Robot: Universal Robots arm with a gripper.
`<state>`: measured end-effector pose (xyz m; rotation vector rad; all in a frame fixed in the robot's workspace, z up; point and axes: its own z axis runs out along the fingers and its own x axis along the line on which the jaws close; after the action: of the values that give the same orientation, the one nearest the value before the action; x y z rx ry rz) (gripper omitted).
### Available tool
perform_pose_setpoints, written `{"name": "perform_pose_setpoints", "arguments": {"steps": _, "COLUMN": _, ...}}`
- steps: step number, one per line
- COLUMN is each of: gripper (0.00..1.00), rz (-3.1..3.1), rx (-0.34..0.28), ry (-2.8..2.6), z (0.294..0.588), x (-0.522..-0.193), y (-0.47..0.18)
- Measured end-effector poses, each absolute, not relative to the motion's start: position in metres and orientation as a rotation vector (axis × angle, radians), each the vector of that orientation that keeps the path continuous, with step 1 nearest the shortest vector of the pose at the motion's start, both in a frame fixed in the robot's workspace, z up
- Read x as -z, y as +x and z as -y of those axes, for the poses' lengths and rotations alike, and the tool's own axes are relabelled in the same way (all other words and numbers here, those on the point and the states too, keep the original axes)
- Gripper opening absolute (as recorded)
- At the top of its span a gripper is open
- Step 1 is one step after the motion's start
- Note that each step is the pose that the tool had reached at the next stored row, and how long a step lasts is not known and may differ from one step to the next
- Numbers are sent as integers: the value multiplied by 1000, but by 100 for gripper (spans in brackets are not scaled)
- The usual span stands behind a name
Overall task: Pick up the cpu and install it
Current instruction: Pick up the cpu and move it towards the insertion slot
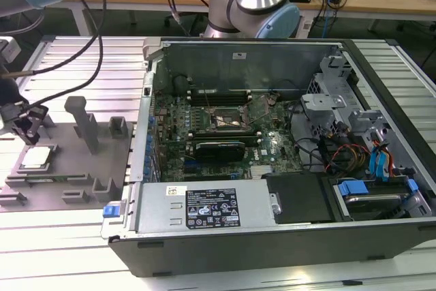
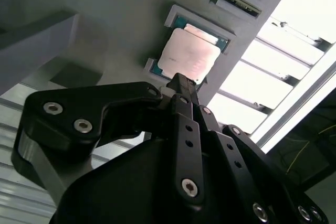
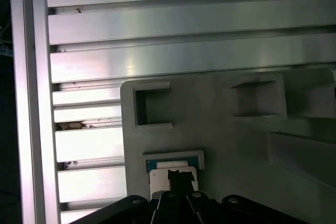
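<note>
The exterior view shows the case [image 1: 392,93] holding a motherboard [image 1: 276,142]. Both wrist views show the cpu [image 2: 189,59] [image 3: 157,178] in a fixture [image 3: 226,145] recess. The gripper [image 2: 178,81] hangs over it; it is shut on nothing.

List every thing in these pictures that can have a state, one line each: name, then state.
cpu: lying flat in its pocket on the grey fixture, not lifted.
gripper: poised at the cpu's edge; whether it touches cannot be told.
computer case: lying on its side, side panel off, interior exposed.
black card: seated on the motherboard inside the case.
</note>
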<state>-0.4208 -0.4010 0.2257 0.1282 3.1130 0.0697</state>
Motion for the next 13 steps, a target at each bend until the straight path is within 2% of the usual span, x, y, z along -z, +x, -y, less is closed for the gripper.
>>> {"name": "perform_pose_setpoints", "arguments": {"steps": 13, "gripper": 11, "rz": -3113, "rx": -70, "ry": 128, "z": 415, "x": -208, "y": -423}}
